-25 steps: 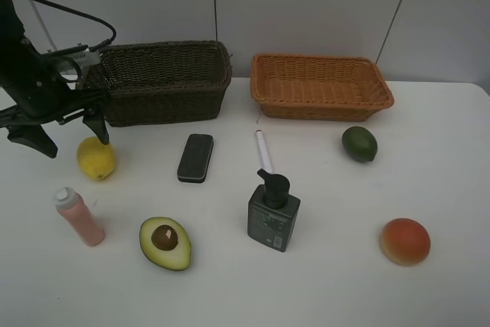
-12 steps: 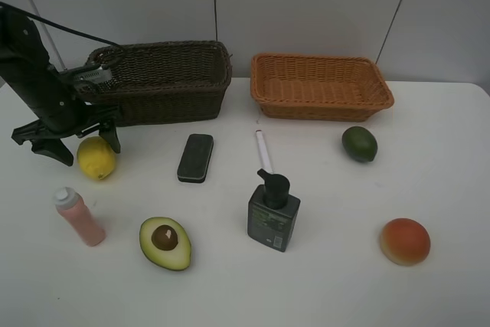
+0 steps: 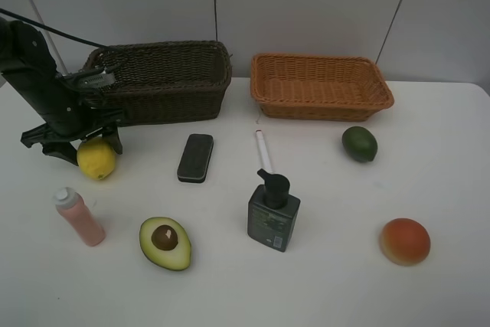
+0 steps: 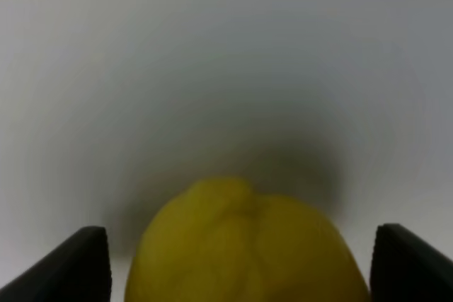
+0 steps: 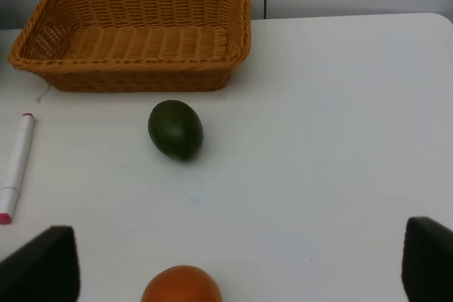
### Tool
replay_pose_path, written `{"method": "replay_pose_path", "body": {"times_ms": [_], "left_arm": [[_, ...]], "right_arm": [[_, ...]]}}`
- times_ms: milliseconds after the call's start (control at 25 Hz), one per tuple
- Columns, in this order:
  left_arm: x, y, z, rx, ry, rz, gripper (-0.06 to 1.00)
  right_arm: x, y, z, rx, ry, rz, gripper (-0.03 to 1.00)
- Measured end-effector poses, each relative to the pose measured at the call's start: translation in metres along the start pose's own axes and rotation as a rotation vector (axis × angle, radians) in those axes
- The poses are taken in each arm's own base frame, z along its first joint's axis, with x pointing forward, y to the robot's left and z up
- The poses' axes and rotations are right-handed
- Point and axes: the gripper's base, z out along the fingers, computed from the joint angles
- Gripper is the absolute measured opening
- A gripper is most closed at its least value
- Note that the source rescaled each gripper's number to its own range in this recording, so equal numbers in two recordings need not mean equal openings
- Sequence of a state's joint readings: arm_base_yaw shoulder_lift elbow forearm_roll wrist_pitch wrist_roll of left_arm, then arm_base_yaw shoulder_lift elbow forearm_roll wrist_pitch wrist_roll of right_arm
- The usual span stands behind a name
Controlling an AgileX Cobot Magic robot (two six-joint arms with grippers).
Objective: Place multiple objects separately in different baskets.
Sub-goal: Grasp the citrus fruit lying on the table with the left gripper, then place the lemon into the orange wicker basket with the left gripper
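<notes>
The yellow lemon lies on the white table, in front of the dark brown basket's left end. My left gripper straddles it, open, one finger on each side. In the left wrist view the lemon fills the space between the fingertips, with only narrow slits left. My right gripper is open and holds nothing; it faces the dark green fruit, the orange-red fruit and the orange-tan basket. Both baskets hold nothing.
Spread over the table are a pink bottle, a halved avocado, a black eraser block, a white marker and a dark pump bottle. The orange-red fruit lies at the front right.
My left gripper has come down around the lemon, and its fingers have drawn in towards it. Nothing else has moved.
</notes>
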State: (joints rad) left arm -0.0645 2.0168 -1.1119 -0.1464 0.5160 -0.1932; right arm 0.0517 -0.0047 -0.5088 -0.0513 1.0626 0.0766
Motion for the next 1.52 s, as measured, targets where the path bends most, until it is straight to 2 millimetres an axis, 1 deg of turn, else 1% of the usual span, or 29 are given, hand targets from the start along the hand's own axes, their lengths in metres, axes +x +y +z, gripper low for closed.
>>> {"method": "replay_pose_path", "body": {"times_ms": [40, 240, 280, 360, 440, 600, 680, 760, 840, 960, 1000, 1080, 1200, 1240, 1360, 1440, 1480, 1520], "left_arm": [[0.0, 0.0, 0.0, 0.0, -0.001, 0.0, 0.58], [0.005, 0.001, -0.003, -0.009, 0.055, 0.013, 0.59], [0.006, 0.0, -0.008, -0.01, 0.069, 0.02, 0.59], [0.004, -0.002, -0.025, -0.002, 0.069, 0.033, 0.59], [-0.006, -0.008, -0.056, 0.022, 0.005, 0.051, 0.59], [-0.031, -0.025, -0.131, 0.117, -0.218, 0.054, 0.59], [-0.041, -0.034, -0.162, 0.176, -0.298, 0.061, 0.59], [-0.048, -0.052, -0.186, 0.243, -0.348, 0.108, 0.59], [-0.051, -0.08, -0.198, 0.318, -0.387, 0.193, 0.59], [-0.051, -0.141, -0.207, 0.427, -0.458, 0.346, 0.59], [-0.053, -0.161, -0.206, 0.453, -0.49, 0.388, 0.59], [-0.05, -0.202, -0.2, 0.505, -0.541, 0.474, 0.59], [-0.048, -0.257, -0.173, 0.562, -0.628, 0.557, 0.59], [-0.045, -0.272, -0.164, 0.578, -0.661, 0.576, 0.59], [-0.04, -0.309, -0.125, 0.603, -0.733, 0.606, 0.59], [-0.04, -0.323, -0.092, 0.604, -0.773, 0.603, 0.59], [-0.04, -0.327, -0.075, 0.599, -0.781, 0.599, 0.59], [-0.042, -0.33, -0.061, 0.596, -0.798, 0.591, 0.59]], "right_arm": [[0.0, 0.0, 0.0, 0.0, 0.0, 0.0, 1.0], [0.0, 0.0, 0.0, 0.0, 0.0, 0.0, 1.0], [0.0, 0.0, 0.0, 0.0, 0.0, 0.0, 1.0], [0.0, 0.0, 0.0, 0.0, 0.0, 0.0, 1.0], [0.0, 0.0, 0.0, 0.0, 0.0, 0.0, 1.0], [0.0, 0.0, 0.0, 0.0, 0.0, 0.0, 1.0], [0.0, 0.0, 0.0, 0.0, 0.0, 0.0, 1.0], [0.0, 0.0, 0.0, 0.0, 0.0, 0.0, 1.0], [0.0, 0.0, 0.0, 0.0, 0.0, 0.0, 1.0], [0.0, 0.0, 0.0, 0.0, 0.0, 0.0, 1.0], [0.0, 0.0, 0.0, 0.0, 0.0, 0.0, 1.0], [0.0, 0.0, 0.0, 0.0, 0.0, 0.0, 1.0], [0.0, 0.0, 0.0, 0.0, 0.0, 0.0, 1.0], [0.0, 0.0, 0.0, 0.0, 0.0, 0.0, 1.0], [0.0, 0.0, 0.0, 0.0, 0.0, 0.0, 1.0], [0.0, 0.0, 0.0, 0.0, 0.0, 0.0, 1.0], [0.0, 0.0, 0.0, 0.0, 0.0, 0.0, 1.0], [0.0, 0.0, 0.0, 0.0, 0.0, 0.0, 1.0]]}}
